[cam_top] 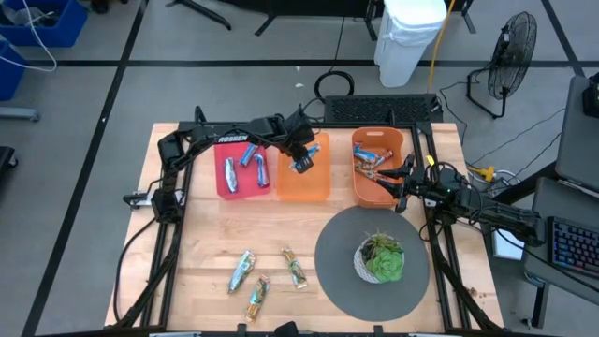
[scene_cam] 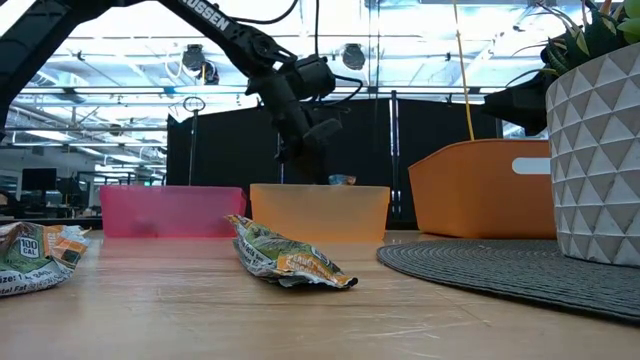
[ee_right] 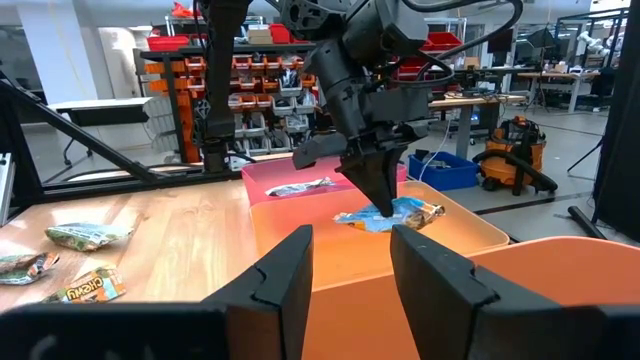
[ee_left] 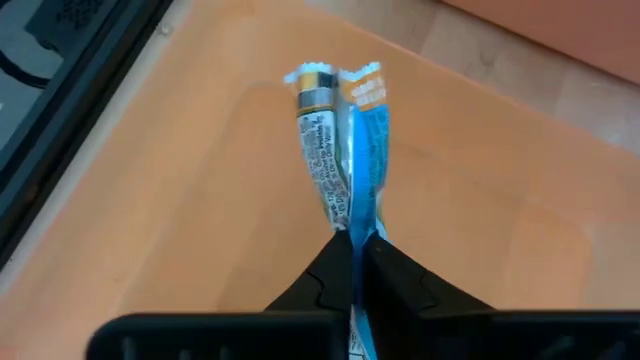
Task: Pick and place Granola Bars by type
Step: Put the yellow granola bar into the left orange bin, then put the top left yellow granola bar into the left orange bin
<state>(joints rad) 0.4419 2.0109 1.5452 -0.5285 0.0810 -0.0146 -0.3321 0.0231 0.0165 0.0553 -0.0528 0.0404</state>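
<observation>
A blue foil granola bar (ee_left: 345, 150) hangs over the pale orange tray (cam_top: 304, 183), with my left gripper (ee_left: 355, 240) shut on it. In the low view its tip (scene_cam: 342, 180) peeks above the tray's rim. The pink tray (cam_top: 243, 192) to the left holds three blue bars (cam_top: 230, 173). Three green-gold bars (cam_top: 241, 271) lie flat on the wood near the front edge. The deep orange bin (cam_top: 360, 192) holds several mixed bars (cam_top: 374, 159). My right gripper (ee_right: 350, 235) waits open, level, beside that bin at the table's right. My left gripper pinches the blue bar's middle between its two fingers, which slant down from the table's left. The wrapper is creased lengthwise where the fingers (ee_right: 383, 195) meet it. The bar sticks out ahead of them inside the tray; whether it touches the floor I cannot tell.
A white potted plant (cam_top: 382, 259) stands on a round grey mat (cam_top: 337, 243) at the front right. The three containers sit in a row at the far side. Bare wood lies between them and the green-gold bars.
</observation>
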